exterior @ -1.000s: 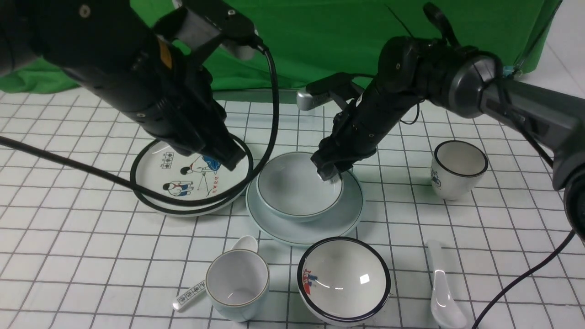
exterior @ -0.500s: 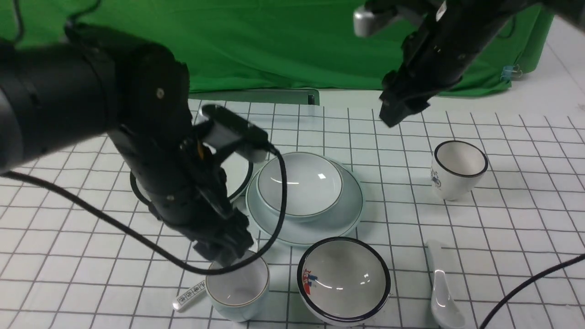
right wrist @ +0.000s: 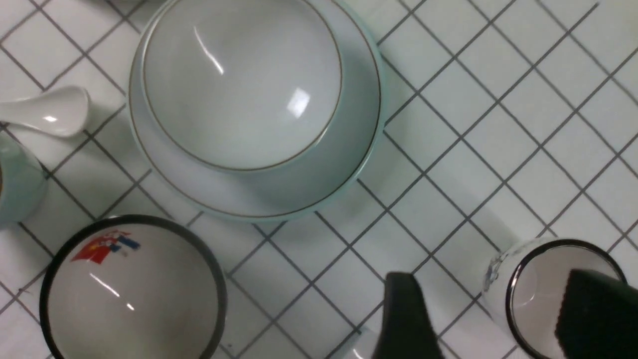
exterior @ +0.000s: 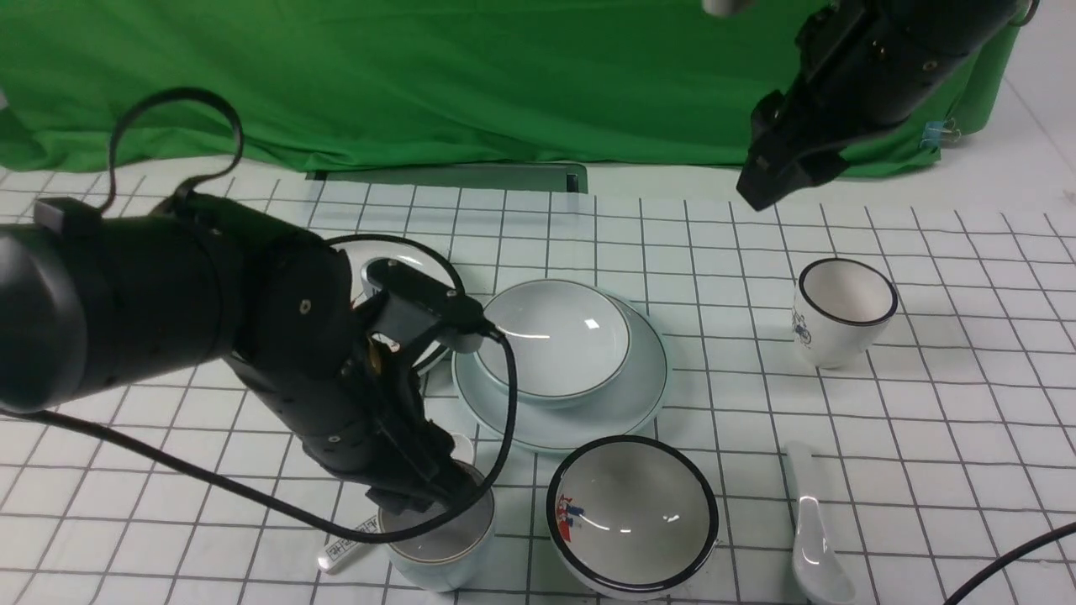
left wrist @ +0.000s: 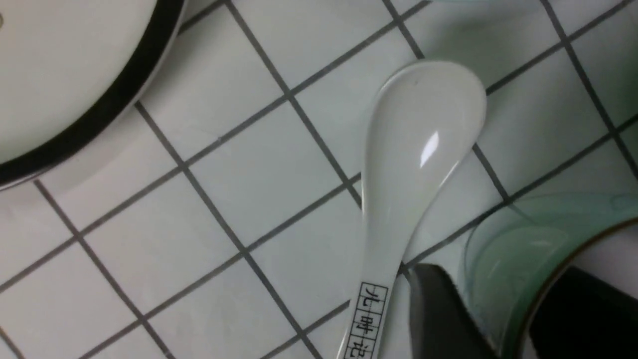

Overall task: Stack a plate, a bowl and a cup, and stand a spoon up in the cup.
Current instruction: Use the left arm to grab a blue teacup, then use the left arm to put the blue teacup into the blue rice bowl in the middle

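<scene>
Along the near edge of the white gridded table [exterior: 698, 403], the pale blue-green cup [exterior: 441, 567] stands with its mouth tipped toward the camera. The left arm [exterior: 294, 311] reaches across from the left and slopes down over it, forearm slanting inward, a black cable curving across the cup's mouth. The left gripper [exterior: 420, 504] points down at its far rim: one finger is outside the wall, the other inside the mouth. Whether they clench the wall, I cannot tell.

Beside the cup lies the printed spoon [exterior: 340, 555], partly behind it, and next comes the black-rimmed bowl [exterior: 635, 512]. Well to the right, the plain white spoon [exterior: 820, 555] lies flat on the table.

Farther out, the plain plate [exterior: 588, 428] carries the plain bowl [exterior: 555, 340]. The cartoon plate [exterior: 370, 252] is partly hidden behind the left arm, and the black-rimmed cup [exterior: 845, 294] is off to the right.

Beyond them, the right arm [exterior: 891, 67] angles down from the upper right, its gripper [exterior: 756, 197] raised above the table, fingers spread and released. Green cloth [exterior: 504, 84] hangs at the back.
</scene>
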